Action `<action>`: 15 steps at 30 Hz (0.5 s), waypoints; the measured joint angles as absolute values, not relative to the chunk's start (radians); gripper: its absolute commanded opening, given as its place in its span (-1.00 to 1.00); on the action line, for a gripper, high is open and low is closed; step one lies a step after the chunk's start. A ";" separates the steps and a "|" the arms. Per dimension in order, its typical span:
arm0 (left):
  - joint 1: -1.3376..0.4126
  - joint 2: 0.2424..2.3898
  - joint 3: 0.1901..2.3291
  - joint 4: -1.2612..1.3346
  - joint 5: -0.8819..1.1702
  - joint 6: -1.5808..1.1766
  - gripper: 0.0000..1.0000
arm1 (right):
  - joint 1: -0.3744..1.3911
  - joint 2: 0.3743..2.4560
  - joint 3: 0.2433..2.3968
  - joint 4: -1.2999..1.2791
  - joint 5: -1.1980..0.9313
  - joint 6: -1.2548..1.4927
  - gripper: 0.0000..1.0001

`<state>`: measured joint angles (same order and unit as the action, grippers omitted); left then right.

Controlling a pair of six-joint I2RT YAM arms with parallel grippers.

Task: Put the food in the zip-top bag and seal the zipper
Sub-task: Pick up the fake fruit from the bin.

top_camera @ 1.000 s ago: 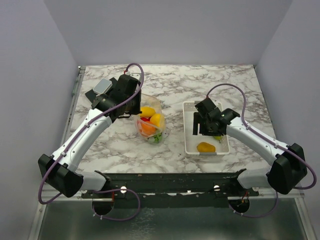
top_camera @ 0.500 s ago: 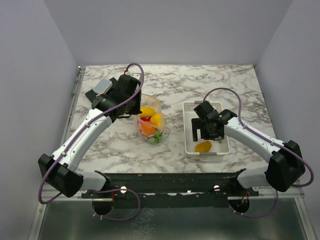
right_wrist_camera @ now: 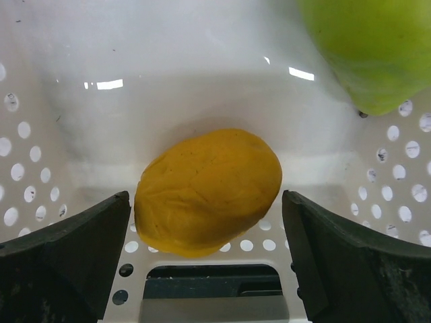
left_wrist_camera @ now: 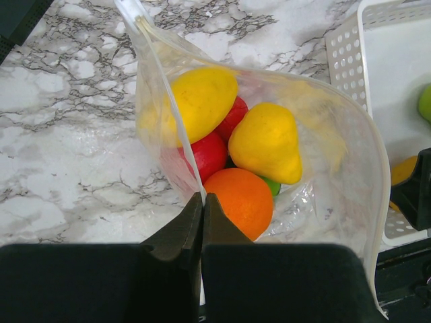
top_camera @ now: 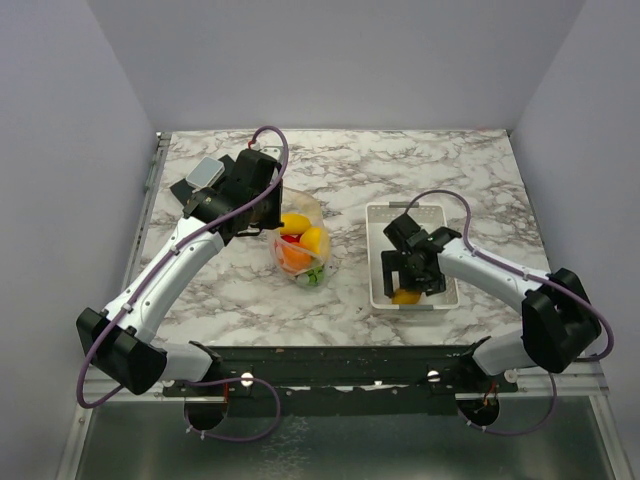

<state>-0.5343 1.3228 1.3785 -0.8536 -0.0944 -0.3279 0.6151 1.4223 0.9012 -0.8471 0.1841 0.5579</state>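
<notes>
A lab robot cell: plain pale walls [top_camera: 330, 60] box in a marble-patterned bench [top_camera: 340, 165], with arms [top_camera: 175, 265] bolted to a black rail [top_camera: 340, 360].

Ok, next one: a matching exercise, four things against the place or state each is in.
1 left gripper
2 right gripper
3 green fruit
4 round orange fruit

A inside the zip-top bag
B open, either side of the yellow-orange fruit
C shut on the zip-top bag's edge
D in the white tray, not gripped

Pairs: 1-C, 2-B, 3-D, 4-A
</notes>
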 measured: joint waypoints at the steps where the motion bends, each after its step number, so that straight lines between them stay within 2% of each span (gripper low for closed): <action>1: -0.534 1.323 1.378 -0.854 -0.094 -0.327 -1.00 | 0.615 1.425 0.894 -0.840 0.179 0.564 0.96; 9: -0.534 1.323 1.378 -0.854 -0.094 -0.327 -1.00 | 0.615 1.434 0.870 -0.799 0.163 0.602 0.69; 15: -0.534 1.323 1.378 -0.854 -0.094 -0.327 -1.00 | 0.615 1.434 0.870 -0.786 0.164 0.614 0.26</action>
